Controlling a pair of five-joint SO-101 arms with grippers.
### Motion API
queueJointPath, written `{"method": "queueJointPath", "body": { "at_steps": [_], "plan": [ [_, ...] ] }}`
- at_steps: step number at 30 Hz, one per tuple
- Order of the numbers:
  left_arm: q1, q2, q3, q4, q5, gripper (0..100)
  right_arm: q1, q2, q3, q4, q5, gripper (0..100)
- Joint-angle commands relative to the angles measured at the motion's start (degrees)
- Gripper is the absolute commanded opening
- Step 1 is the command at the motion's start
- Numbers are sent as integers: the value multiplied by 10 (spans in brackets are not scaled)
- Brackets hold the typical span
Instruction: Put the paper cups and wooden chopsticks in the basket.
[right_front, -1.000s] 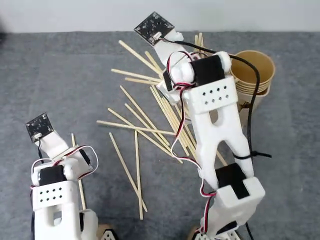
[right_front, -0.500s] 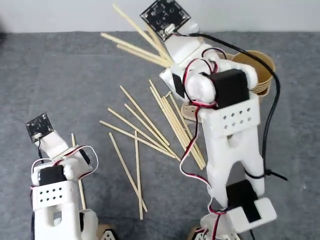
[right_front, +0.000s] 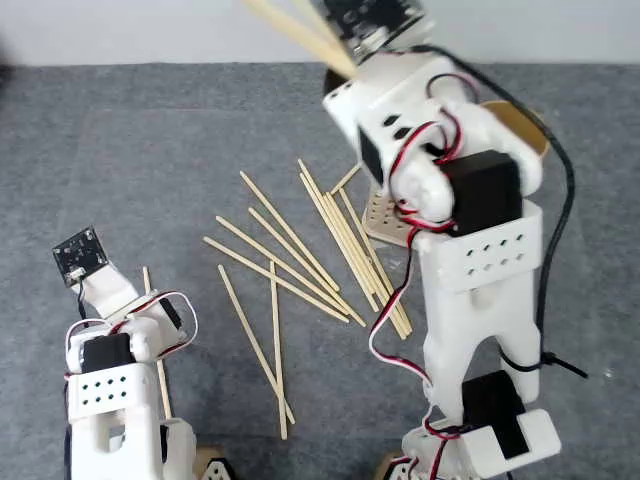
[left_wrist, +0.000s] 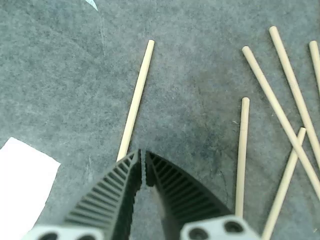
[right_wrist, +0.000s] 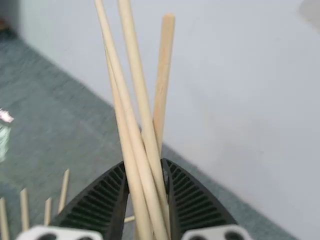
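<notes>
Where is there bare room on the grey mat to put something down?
Bare grey felt mat lies between the pale back wall and the left arm's black gripper. The middle is crowded with scattered thin wooden chopsticks.

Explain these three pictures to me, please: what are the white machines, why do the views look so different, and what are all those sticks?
The white machines are two small robot arms, side by side, each ending in a two-fingered gripper. The high view comes from a fixed camera looking down over the table: the right arm reaches far across it, and the left arm sits near the edge. The other two pictures come from small cameras on the arms' wrists, so each looks out past its own dark gripper. On the grey mat lie many loose wooden chopsticks. The paper cups stand partly hidden behind the right arm. The right gripper is shut on a bundle of chopsticks, held up in the air. The left gripper is shut on nothing, low over the mat beside a single chopstick.
</notes>
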Motion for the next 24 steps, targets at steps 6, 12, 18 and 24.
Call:
{"method": "queueJointPath", "body": {
  "at_steps": [6, 12, 18, 24],
  "plan": [
    [-1, -17, -4, -9, -4, 13, 25, -21, -31, -129, -5, 8],
    [-1, -17, -4, -9, -4, 13, 40, 7, -30, -197, -5, 8],
    [-1, -17, -4, -9, -4, 13, 59, 44, -28, -196, -7, 8],
    [-1, -17, -4, -9, -4, 13, 91, 76, -27, -164, -30, 8]
  ]
}}
